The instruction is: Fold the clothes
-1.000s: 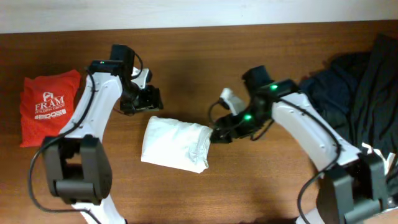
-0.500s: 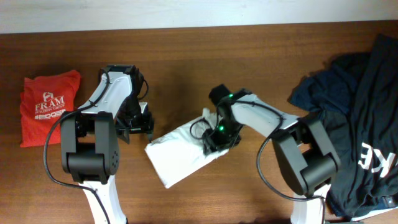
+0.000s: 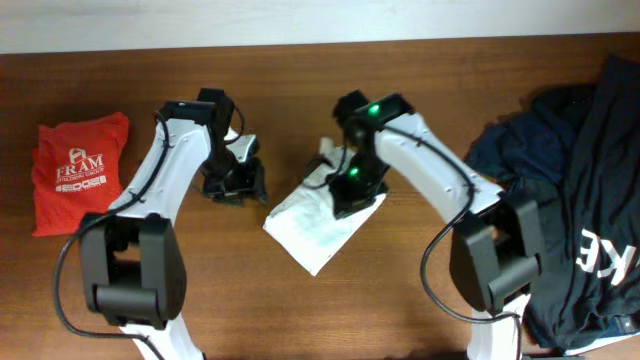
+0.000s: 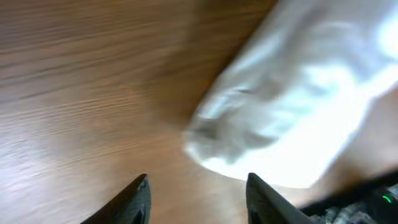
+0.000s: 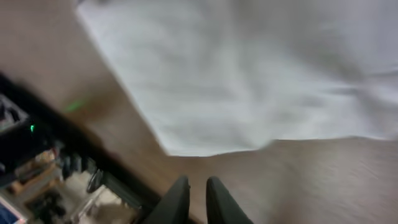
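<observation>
A folded white garment (image 3: pixel 318 228) lies slanted on the wooden table between the two arms. In the left wrist view it (image 4: pixel 292 106) is a little ahead and to the right of my left gripper (image 4: pixel 198 200), which is open and holds nothing. My left gripper (image 3: pixel 248 185) hovers just off the garment's left corner. My right gripper (image 3: pixel 348 200) sits over the garment's upper right edge. Seen from the right wrist, its fingers (image 5: pixel 177 200) are drawn together over bare wood, just off the white garment's (image 5: pixel 249 74) edge. Nothing is between them.
A folded red shirt (image 3: pixel 80 170) with white lettering lies at the far left. A heap of dark clothes (image 3: pixel 585 190) covers the right end of the table. The table's edge shows at the left edge of the right wrist view.
The white garment has been swung round and shifted right, now lying diagonally. My right gripper has shut. My left gripper has narrowed a little and moved toward me.
</observation>
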You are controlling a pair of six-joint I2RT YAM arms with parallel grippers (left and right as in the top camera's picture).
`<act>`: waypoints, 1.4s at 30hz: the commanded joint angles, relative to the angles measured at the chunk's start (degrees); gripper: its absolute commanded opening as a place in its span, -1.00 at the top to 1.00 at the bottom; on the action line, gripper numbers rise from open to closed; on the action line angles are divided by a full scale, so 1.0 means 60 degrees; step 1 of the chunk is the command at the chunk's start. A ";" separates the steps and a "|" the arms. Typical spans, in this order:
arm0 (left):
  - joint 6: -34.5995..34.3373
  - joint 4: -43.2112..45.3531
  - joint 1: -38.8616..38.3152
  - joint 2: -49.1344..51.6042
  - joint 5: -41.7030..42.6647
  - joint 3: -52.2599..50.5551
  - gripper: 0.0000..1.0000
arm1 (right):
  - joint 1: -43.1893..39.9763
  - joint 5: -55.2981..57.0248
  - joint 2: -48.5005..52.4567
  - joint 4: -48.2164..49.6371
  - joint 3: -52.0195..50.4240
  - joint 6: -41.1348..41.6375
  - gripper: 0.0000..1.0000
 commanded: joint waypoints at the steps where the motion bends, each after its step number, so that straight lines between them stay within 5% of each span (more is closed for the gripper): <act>1: 0.0663 -0.0011 -0.0280 -0.0033 0.1107 0.0051 0.04 | 0.0586 -0.1297 -0.0299 0.0831 -0.0903 -0.0040 0.72; 5: 0.1089 0.0306 -0.0280 -0.0018 0.0809 -0.0477 0.19 | 0.0608 -0.2710 -0.0299 0.2659 -0.3042 0.0055 0.71; 8: 0.1045 0.1953 -0.0390 -0.0011 0.0856 -0.2036 0.19 | 0.0608 -0.2586 -0.0299 0.3534 -0.3679 0.0073 0.72; 13: 0.1005 0.4495 -0.0878 -0.0011 0.0667 -0.3993 0.20 | 0.0608 0.0346 -0.0295 0.3523 -0.3774 0.1344 0.71; 18: 0.0346 0.2608 -0.0878 -0.0015 0.0138 -0.4058 0.23 | 0.0331 0.2204 -0.0295 0.3140 -0.3774 0.1705 0.72; 21: -0.0066 0.1399 -0.0878 -0.0113 0.1526 -0.4044 0.21 | -0.0586 0.2841 -0.0321 0.2809 -0.3650 0.1606 0.69; 24: 0.0036 0.1559 -0.0750 -0.1024 0.1180 -0.3322 -0.04 | -0.1231 0.2874 -0.0688 0.2157 -0.3133 0.1428 0.61; 26: 0.0036 0.2044 -0.0484 -0.1923 0.0415 -0.2404 -0.88 | -0.1745 0.2874 -0.1151 0.2051 -0.3053 0.1428 0.49; 31: 0.1191 0.4051 -0.0189 -0.1341 0.1435 -0.2262 -0.98 | -0.2393 0.2867 -0.1246 0.1672 -0.3056 0.1428 0.46; 37: 0.2313 0.5027 -0.0211 0.1268 0.3963 -0.2262 -0.78 | -0.2393 0.2867 -0.1246 0.1555 -0.3056 0.1428 0.47; 39: 0.2488 0.5020 -0.0331 0.1763 0.4641 -0.2262 -0.29 | -0.2393 0.2867 -0.1246 0.1548 -0.3056 0.1428 0.47; 41: 0.2488 0.5031 -0.0448 0.1847 0.4677 -0.2259 0.54 | -0.2393 0.2867 -0.1246 0.1501 -0.3056 0.1428 0.47; 42: 0.2484 0.5031 -0.0444 0.1847 0.4652 -0.2259 0.75 | -0.2393 0.2867 -0.1246 0.1490 -0.3056 0.1428 0.47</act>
